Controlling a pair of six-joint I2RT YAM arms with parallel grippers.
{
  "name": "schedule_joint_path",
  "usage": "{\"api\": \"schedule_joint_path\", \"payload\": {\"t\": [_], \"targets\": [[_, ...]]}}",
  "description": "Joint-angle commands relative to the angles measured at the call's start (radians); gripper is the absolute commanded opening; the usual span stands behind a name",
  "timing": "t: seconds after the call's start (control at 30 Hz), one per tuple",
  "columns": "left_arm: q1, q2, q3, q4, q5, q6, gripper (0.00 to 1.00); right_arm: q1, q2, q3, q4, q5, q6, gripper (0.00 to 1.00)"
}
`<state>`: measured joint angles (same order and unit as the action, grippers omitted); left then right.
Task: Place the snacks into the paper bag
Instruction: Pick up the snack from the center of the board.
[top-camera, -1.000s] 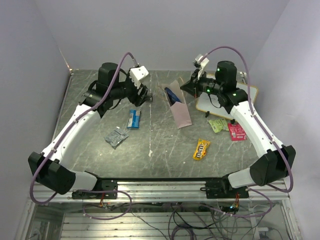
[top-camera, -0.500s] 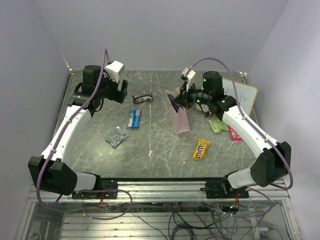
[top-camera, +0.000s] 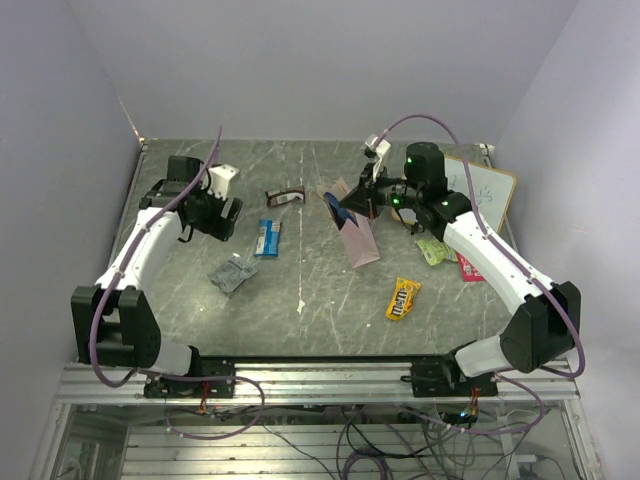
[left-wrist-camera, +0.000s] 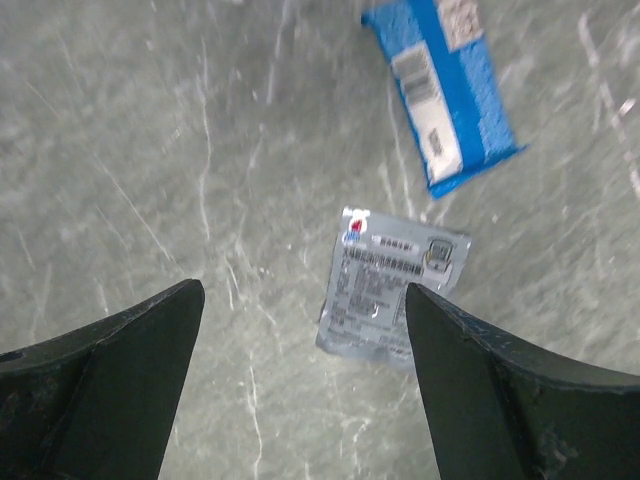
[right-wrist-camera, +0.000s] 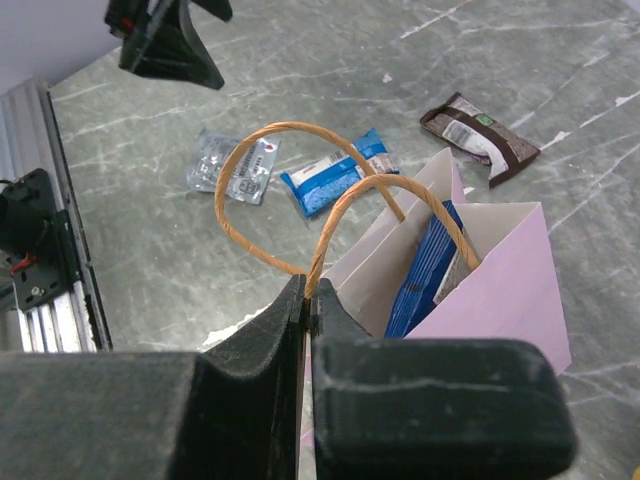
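Right gripper (right-wrist-camera: 305, 300) is clamped on the handles of the paper bag (right-wrist-camera: 500, 290), which is stood rear-centre on the table (top-camera: 330, 295) (dark blue chip bag (right-wrist-camera: 425, 270) already inside). Left gripper (left-wrist-camera: 302, 295) is held with jaws wide apart over the silver-grey packet (left-wrist-camera: 390, 285).

3 plain pale lilac walls (top-camera: 300, 70) box in the grey-green marbled table (top-camera: 320, 290), evenly lit. A white scribbled board (top-camera: 490, 185) leans off to the right of the right hand (top-camera: 356, 198).
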<state>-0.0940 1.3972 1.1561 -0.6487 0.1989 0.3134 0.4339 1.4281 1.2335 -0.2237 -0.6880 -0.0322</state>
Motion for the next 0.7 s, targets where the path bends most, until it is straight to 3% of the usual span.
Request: {"api": "schedule_joint_path", "payload": {"t": [0.0,0.13,0.33,0.67], "targets": [[0.022,0.061,-0.006,-0.111,0.028,0.117,0.93,0.003,0.016,0.019,0.039,-0.045,0.039,0.00],[0.022,0.124,-0.007,-0.176,0.041,0.175,1.00,0.001,0.015,0.004,0.053,-0.066,0.050,0.00],[0.022,0.189,-0.045,-0.205,0.045,0.224,1.00,0.002,0.015,0.011,0.049,-0.059,0.042,0.00],[0.023,0.247,-0.107,-0.192,0.016,0.249,0.86,-0.004,0.005,-0.012,0.051,-0.050,0.029,0.00]]}}
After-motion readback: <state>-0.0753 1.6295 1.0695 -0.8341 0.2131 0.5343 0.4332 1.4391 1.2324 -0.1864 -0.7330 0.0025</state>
